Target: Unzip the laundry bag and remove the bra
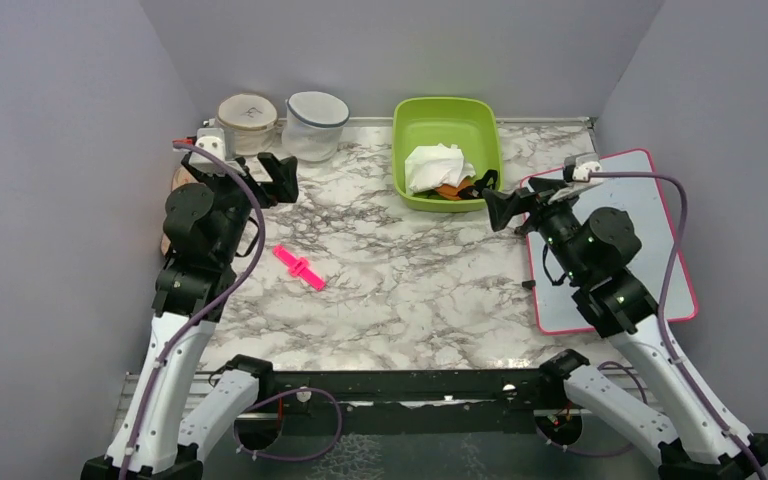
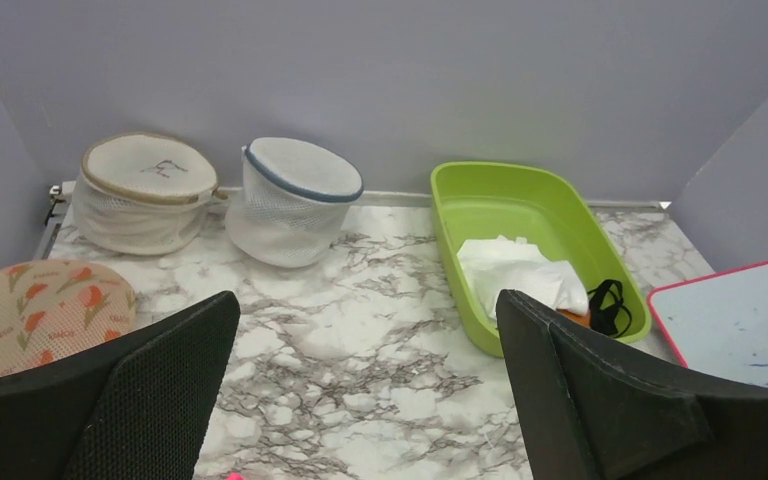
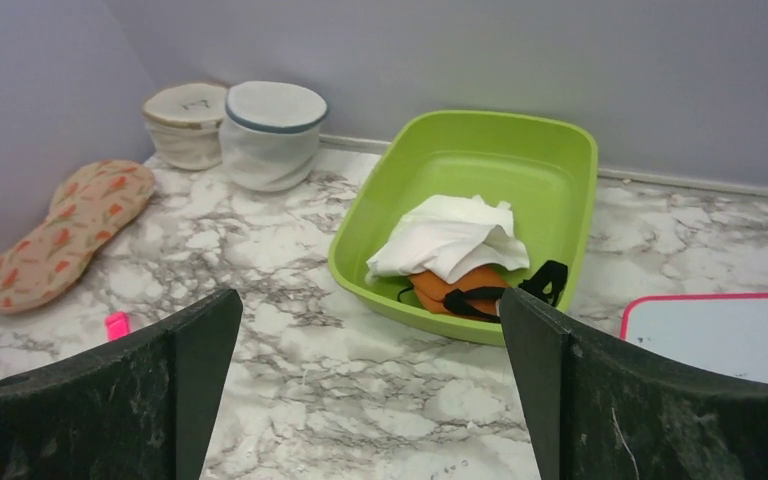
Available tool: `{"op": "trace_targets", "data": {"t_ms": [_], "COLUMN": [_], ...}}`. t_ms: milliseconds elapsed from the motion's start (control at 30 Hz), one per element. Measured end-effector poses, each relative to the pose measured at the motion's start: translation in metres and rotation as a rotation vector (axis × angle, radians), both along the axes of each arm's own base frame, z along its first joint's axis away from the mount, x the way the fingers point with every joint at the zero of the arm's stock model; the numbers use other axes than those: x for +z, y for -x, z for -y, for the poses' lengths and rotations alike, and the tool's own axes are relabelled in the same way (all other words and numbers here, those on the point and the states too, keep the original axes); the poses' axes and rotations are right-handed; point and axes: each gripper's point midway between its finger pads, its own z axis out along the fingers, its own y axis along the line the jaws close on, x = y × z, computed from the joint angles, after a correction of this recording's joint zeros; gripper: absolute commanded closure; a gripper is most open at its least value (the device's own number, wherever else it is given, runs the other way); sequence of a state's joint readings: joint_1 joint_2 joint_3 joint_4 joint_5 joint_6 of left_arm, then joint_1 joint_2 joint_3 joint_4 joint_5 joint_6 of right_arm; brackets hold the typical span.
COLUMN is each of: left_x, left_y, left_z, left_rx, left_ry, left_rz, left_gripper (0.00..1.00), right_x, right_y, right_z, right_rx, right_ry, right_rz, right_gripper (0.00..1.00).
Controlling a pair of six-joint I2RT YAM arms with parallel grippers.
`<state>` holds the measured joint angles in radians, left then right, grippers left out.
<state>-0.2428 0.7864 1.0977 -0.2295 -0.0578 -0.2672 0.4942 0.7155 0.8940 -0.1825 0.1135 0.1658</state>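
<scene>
The peach two-lobed laundry bag (image 3: 60,235) with orange-red motifs lies flat and closed at the table's far left. One lobe shows in the left wrist view (image 2: 35,315). In the top view the left arm hides most of it, and a sliver (image 1: 165,243) shows beside the arm. No red bra is in view. My left gripper (image 1: 243,172) is open and empty, held above the table just right of the bag (image 2: 370,390). My right gripper (image 1: 510,197) is open and empty, in front of the green bin (image 3: 370,390).
Two round white mesh tubs (image 1: 247,120) (image 1: 315,125) stand at the back left. A green bin (image 1: 450,125) holds a white cloth (image 1: 438,165) and a small black-and-orange garment (image 3: 470,290). A pink clip (image 1: 300,267) lies mid-table. A pink-edged whiteboard (image 1: 650,200) lies on the right. Walls close three sides.
</scene>
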Motion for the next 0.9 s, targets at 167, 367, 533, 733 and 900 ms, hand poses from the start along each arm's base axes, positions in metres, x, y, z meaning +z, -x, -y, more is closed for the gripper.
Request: {"op": "trace_targets", "data": {"t_ms": [167, 367, 533, 733, 900], "left_x": [-0.038, -0.083, -0.119, -0.162, -0.185], "left_y": [-0.030, -0.062, -0.087, -0.112, -0.129], "left_z": [-0.005, -0.018, -0.032, -0.060, -0.098], "left_rx": [0.039, 0.104, 0.171, 0.278, 0.392], "left_ry": [-0.018, -0.050, -0.088, -0.135, -0.148], "left_rz": [-0.075, -0.178, -0.272, -0.405, -0.496], "left_gripper": [0.02, 0.01, 0.01, 0.01, 0.01], "right_x": [-0.030, -0.055, -0.075, -0.083, -0.084], "right_y": [-0.027, -0.053, -0.067, -0.071, -0.068], "right_z": [0.010, 0.022, 0.023, 0.007, -0.010], "right_rx": [-0.071, -0.140, -0.144, -0.046, 0.061], "right_ry": [-0.003, -0.034, -0.072, -0.097, -0.104], "right_rz": [-0.067, -0.151, -0.223, -0.258, -0.267], "right_gripper": [0.00, 0.00, 0.00, 0.00, 0.00]}}
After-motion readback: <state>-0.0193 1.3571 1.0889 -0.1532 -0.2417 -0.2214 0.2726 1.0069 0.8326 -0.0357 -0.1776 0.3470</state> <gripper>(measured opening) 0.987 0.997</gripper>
